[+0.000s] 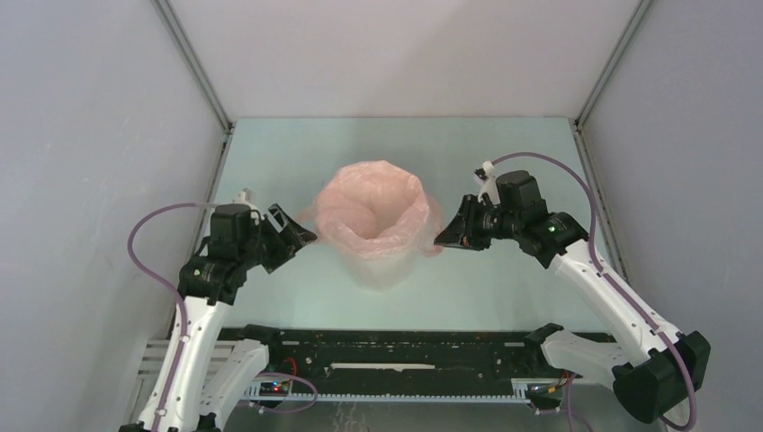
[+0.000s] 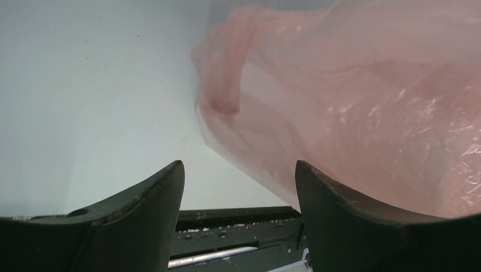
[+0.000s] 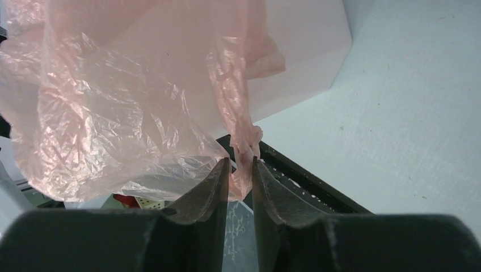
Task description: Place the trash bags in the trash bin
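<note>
The pale-pink translucent trash bag (image 1: pixel 378 211) is draped over and into the white faceted trash bin (image 1: pixel 389 268) in the middle of the table, its mouth open upward. My right gripper (image 1: pixel 443 241) is shut on a twisted loop handle of the bag at the bin's right side; in the right wrist view the handle (image 3: pixel 245 144) runs down between the fingers (image 3: pixel 214 187). My left gripper (image 1: pixel 306 237) is open and empty just left of the bin; the left wrist view shows the bag (image 2: pixel 363 113) ahead and to the right of its fingers (image 2: pixel 323 198).
The pale green table (image 1: pixel 297 153) is enclosed by grey walls at back and sides. A black rail (image 1: pixel 396 346) with the arm bases runs along the near edge.
</note>
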`<action>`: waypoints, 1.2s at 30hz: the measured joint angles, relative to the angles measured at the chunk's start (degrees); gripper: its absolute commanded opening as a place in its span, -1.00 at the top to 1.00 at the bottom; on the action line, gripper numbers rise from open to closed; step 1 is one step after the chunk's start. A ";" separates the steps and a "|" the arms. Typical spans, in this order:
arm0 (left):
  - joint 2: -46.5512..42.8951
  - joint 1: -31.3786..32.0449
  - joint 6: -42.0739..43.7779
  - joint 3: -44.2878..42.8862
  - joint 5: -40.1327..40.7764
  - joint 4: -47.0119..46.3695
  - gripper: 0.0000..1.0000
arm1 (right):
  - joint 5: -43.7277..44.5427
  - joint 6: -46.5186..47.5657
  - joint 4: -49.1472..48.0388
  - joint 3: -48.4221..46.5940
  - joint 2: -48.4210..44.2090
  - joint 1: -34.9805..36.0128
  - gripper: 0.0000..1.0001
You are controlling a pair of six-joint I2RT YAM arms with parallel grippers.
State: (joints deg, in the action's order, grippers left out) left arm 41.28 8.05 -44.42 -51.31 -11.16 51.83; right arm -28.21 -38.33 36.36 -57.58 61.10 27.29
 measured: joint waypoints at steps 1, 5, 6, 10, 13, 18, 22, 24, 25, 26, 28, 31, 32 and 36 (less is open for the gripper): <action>-0.35 0.00 -0.02 0.20 -0.04 -0.52 -0.56 | 0.13 0.00 -0.48 0.28 0.00 0.24 0.46; -0.92 0.00 -0.26 2.97 -0.85 -2.82 -0.81 | 0.76 -0.07 -1.92 1.99 0.00 0.76 0.41; -0.90 0.00 -0.55 3.67 -1.09 -3.06 -0.85 | 0.87 -0.11 -1.95 2.29 0.00 0.83 0.38; -1.62 0.00 -0.61 3.82 -0.61 -2.47 -0.87 | 1.16 -0.20 -2.25 2.58 0.02 0.90 0.32; -4.24 0.00 -0.79 2.71 1.33 0.42 -0.89 | 1.20 -0.17 -2.60 2.58 0.02 0.90 0.31; -8.24 0.00 -1.70 -3.32 8.39 4.61 -0.99 | 1.36 -0.13 -2.64 2.58 0.00 0.87 0.18; -8.20 0.00 -2.14 -5.51 10.99 3.91 -1.00 | 1.36 -0.07 -2.82 2.58 0.02 0.87 0.11; -6.36 0.00 -2.69 -5.11 10.56 3.13 -0.90 | 1.33 0.02 -2.97 2.58 0.07 0.87 0.14; -5.33 0.00 -2.99 -4.42 10.19 1.97 -0.84 | 1.33 0.04 -3.06 2.58 0.15 0.87 0.15; -4.42 0.00 -3.32 -3.30 9.53 0.59 -0.78 | 1.33 0.07 -3.19 2.58 0.28 0.87 0.16; -2.80 0.00 -3.76 -0.28 8.24 -2.12 -0.60 | 1.31 0.13 -3.48 2.58 0.74 0.87 0.21; 0.72 -0.04 -5.05 4.90 4.22 -6.38 -0.10 | 1.11 0.61 -4.59 2.62 2.36 0.90 0.38; 1.64 -0.07 -5.03 5.75 3.43 -7.80 -0.01 | 1.07 0.68 -5.33 2.86 2.62 0.90 0.42; 4.70 -0.11 -5.03 9.09 0.68 -12.50 0.53 | 0.83 0.90 -7.67 4.26 4.55 0.96 0.59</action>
State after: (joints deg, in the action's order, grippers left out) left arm 45.98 7.94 -49.45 -42.22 -10.48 39.33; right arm -27.38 -37.43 28.69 -53.32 65.65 28.25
